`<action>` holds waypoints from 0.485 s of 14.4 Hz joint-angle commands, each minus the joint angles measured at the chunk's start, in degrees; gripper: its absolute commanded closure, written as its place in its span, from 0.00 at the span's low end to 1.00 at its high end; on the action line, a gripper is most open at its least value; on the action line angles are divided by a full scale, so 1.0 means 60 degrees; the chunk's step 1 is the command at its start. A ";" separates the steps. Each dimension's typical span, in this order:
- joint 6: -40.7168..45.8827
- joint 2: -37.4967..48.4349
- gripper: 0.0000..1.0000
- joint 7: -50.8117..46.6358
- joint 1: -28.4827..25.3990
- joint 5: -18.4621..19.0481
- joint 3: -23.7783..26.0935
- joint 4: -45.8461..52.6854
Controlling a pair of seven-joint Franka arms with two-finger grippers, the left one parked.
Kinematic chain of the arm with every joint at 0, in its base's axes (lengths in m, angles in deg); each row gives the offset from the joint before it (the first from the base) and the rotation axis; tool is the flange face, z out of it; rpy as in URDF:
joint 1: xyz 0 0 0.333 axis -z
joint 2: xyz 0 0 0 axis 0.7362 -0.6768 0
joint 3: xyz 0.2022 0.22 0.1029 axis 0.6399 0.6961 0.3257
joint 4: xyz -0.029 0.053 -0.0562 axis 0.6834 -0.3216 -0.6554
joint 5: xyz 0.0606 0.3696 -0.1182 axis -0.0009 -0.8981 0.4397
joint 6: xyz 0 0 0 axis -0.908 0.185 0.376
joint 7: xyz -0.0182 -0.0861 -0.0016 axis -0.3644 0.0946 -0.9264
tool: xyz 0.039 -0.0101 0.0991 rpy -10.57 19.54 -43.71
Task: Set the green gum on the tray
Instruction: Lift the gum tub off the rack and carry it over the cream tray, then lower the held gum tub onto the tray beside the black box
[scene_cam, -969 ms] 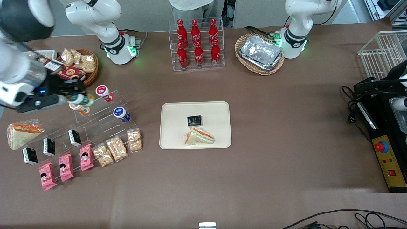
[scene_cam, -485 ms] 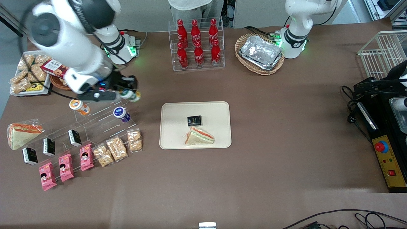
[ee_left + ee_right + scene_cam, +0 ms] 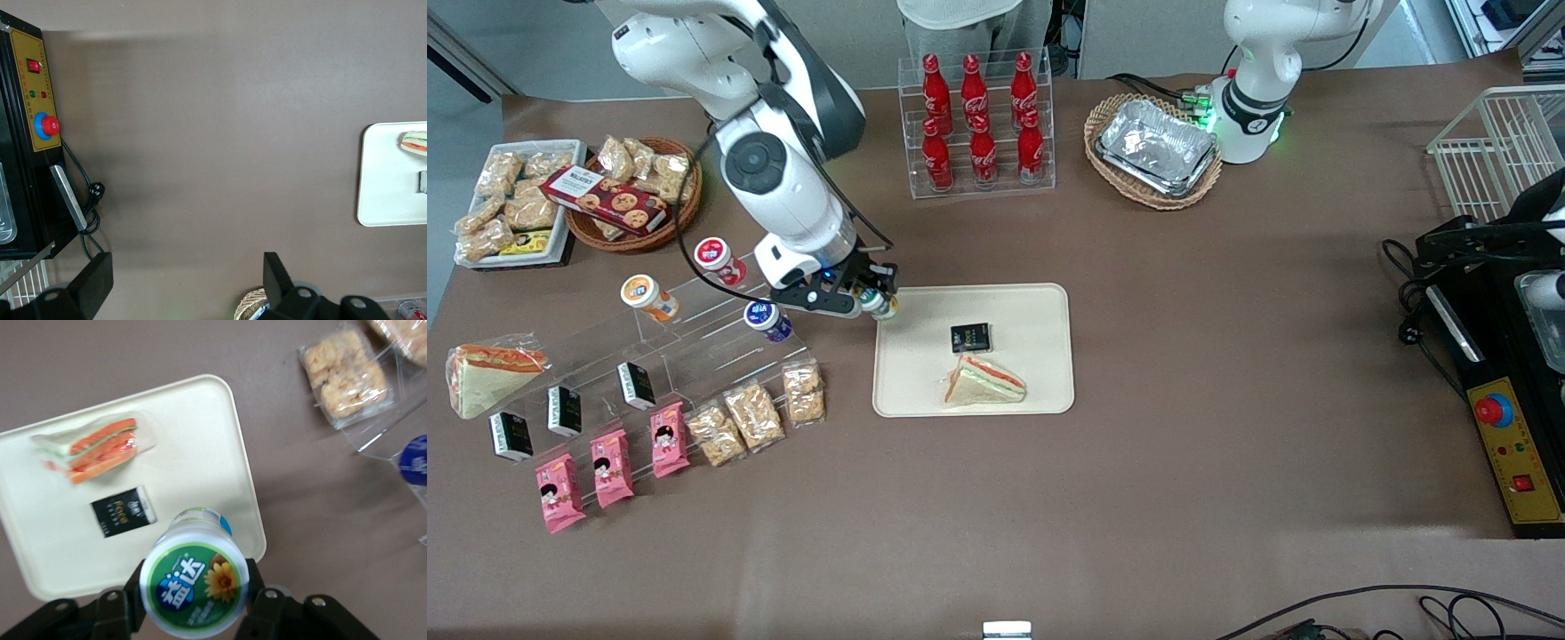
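My right gripper (image 3: 876,300) is shut on the green gum (image 3: 880,305), a small bottle with a white lid and green mark. It hangs above the edge of the cream tray (image 3: 1032,302) that lies toward the working arm's end. In the right wrist view the green gum (image 3: 194,580) sits between the two black fingers (image 3: 133,590), with the tray (image 3: 193,453) below it. The tray holds a wrapped sandwich (image 3: 984,380) and a small black packet (image 3: 970,337).
A clear stepped rack (image 3: 694,342) beside the tray holds an orange-labelled bottle (image 3: 648,298), a red one (image 3: 718,260), a purple one (image 3: 767,320), and snack packs. Cola bottles (image 3: 978,124) and a basket of foil trays (image 3: 1156,151) stand farther from the camera.
My gripper has carried the green gum from the rack, away from the working arm's end, to the edge of the tray.
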 commanded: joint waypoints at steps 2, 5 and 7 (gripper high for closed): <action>-0.2680 -0.0578 0.62 -0.0172 -0.0145 -0.0098 -0.0115 -0.1588; -0.3476 -0.1106 0.62 -0.0536 -0.0350 -0.0113 -0.0130 -0.1825; -0.3738 -0.1341 0.62 -0.0961 -0.0715 -0.0113 -0.0130 -0.1839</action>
